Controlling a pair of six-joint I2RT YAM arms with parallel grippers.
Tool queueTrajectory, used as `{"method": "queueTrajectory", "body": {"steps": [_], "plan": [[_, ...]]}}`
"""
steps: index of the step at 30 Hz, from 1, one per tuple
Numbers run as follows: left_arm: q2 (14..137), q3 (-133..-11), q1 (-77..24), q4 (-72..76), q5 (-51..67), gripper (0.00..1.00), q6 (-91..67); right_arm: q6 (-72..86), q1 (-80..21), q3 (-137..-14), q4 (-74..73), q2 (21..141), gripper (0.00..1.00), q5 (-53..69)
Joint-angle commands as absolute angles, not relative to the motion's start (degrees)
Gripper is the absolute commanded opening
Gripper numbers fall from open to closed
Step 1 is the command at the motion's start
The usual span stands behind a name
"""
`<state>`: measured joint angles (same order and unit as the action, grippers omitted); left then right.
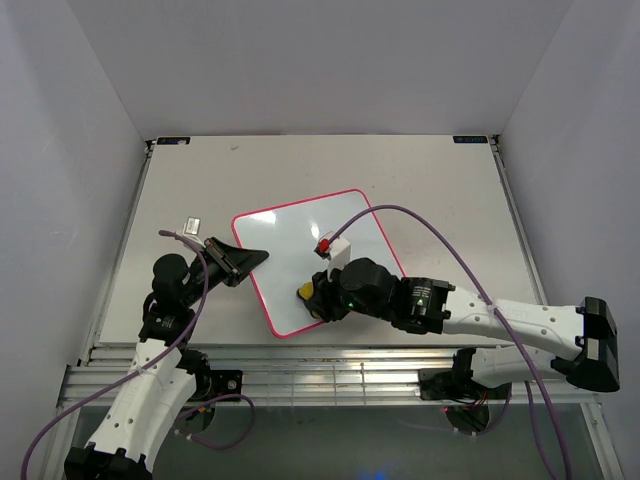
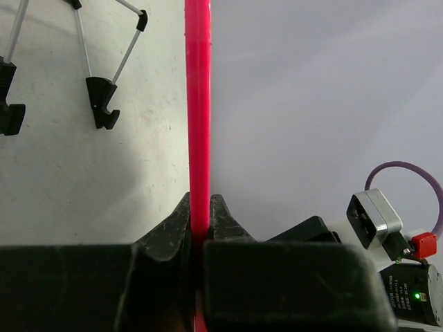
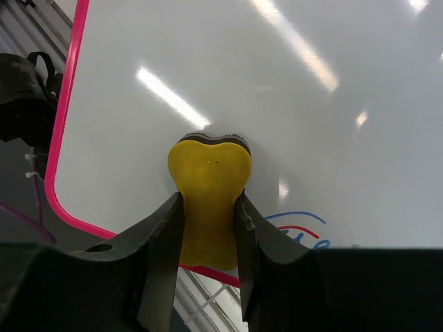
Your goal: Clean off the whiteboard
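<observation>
The whiteboard [image 1: 305, 255], white with a pink-red frame, is held up tilted above the table. My left gripper [image 1: 252, 258] is shut on its left edge; in the left wrist view the pink frame [image 2: 198, 104] runs up from between my jaws. My right gripper [image 1: 312, 297] is shut on the yellow eraser [image 1: 306, 292] and presses it onto the board near its front edge. In the right wrist view the eraser [image 3: 210, 200] sits pinched between both fingers, and a small blue-red scribble [image 3: 299, 225] shows right of it. The rest of the board looks white.
A black wire stand [image 2: 104, 104] shows on the table in the left wrist view, left of the board. A small grey camera sits on my left arm's wrist. White walls enclose the table on three sides. A purple cable [image 1: 430, 235] arcs over the board's right corner.
</observation>
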<state>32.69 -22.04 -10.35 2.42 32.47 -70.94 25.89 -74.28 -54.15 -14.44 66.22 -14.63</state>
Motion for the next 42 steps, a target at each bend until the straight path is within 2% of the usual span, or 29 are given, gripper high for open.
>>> {"method": "queueTrajectory", "body": {"steps": [1, 4, 12, 16, 22, 28, 31, 36, 42], "plan": [[31.38, -26.37, -10.37, 10.72, 33.57, 0.0, -78.66, 28.39, -74.8, -56.6, -16.07, 68.55, 0.08, -18.62], [31.2, -27.07, -10.46, 10.72, 34.62, 0.0, -78.22, 28.48, -72.69, -55.82, -18.54, 67.51, 0.08, -19.42], [29.18, -27.33, -10.37, 10.72, 36.12, 0.0, -78.49, 27.07, -58.81, -49.05, -20.39, 62.14, 0.08, -18.2], [28.83, -27.33, -10.46, 10.72, 35.86, 0.0, -78.4, 26.28, -53.71, -46.85, -21.27, 61.35, 0.08, -13.72], [29.09, -27.16, -10.37, 10.63, 34.63, 0.0, -78.31, 27.95, -56.59, -50.09, -19.87, 63.54, 0.08, -9.4], [28.92, -27.25, -10.37, 10.72, 33.75, 0.0, -78.13, 31.37, -70.46, -57.03, -18.81, 70.11, 0.08, -13.79], [29.0, -27.51, -10.37, 10.72, 33.75, 0.0, -78.05, 32.17, -73.81, -60.37, -18.28, 74.42, 0.08, -13.71], [28.83, -27.86, -10.37, 10.64, 34.01, 0.0, -77.96, 31.99, -74.71, -61.97, -18.89, 77.34, 0.08, -15.37], [28.57, -27.86, -10.37, 10.63, 34.01, 0.0, -78.05, 32.52, -70.58, -55.13, -22.84, 72.08, 0.08, -21.53]]}}
